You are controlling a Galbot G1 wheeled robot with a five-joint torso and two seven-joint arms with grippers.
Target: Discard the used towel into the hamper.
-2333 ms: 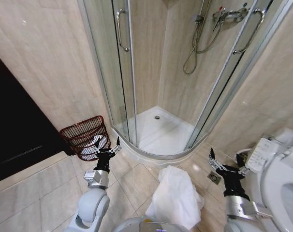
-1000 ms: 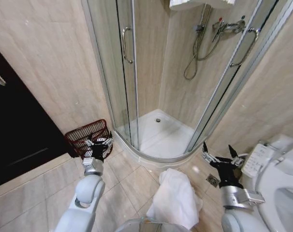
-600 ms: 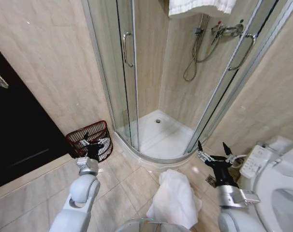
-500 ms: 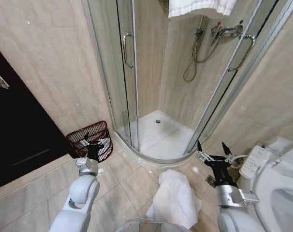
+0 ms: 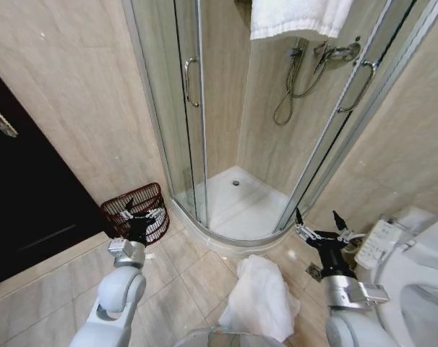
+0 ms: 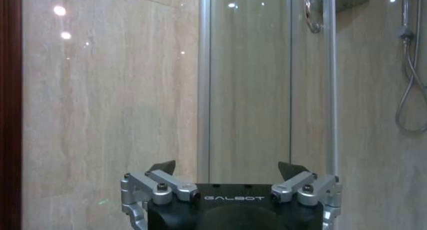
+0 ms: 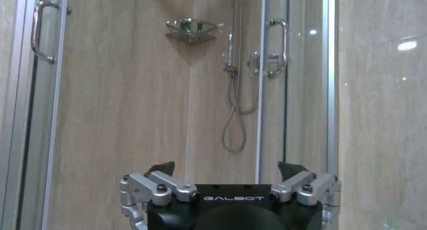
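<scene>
Tilted head up since earlier; hanging towel (image 5: 300, 16) came into view high above both claws. Left claw (image 5: 138, 215) spread, empty, just before hamper (image 5: 135, 212). Right claw (image 5: 321, 225) spread, empty. Floor towel (image 5: 259, 298) lies below-left of right claw.

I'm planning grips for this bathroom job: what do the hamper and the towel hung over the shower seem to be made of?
The hamper looks like thin wire or woven cane with a dark reddish-brown finish: open ribs let the white contents inside show through. I can't tell which. The towel looks like soft white terry cloth: it drapes in folds over the shower enclosure's top.
</scene>
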